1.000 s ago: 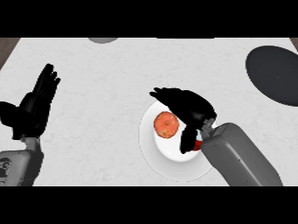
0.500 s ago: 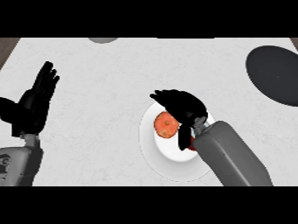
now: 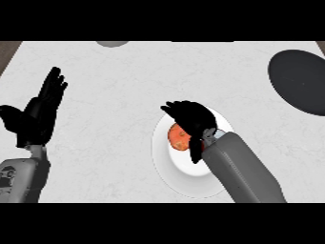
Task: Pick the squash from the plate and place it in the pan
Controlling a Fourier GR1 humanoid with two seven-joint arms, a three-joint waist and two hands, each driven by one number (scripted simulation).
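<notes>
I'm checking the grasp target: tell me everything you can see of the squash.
The squash is a rounded, orange-red lump with slightly mottled skin. It lies on the white plate, above its middle. Only its left part shows: the right hand curls over its top and right side, hiding the rest.

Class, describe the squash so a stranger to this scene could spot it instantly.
On the pale counter, find the white plate near the middle, left of the dark pan. The squash lies on it, partly under the right hand: the only orange-red thing there.
</notes>
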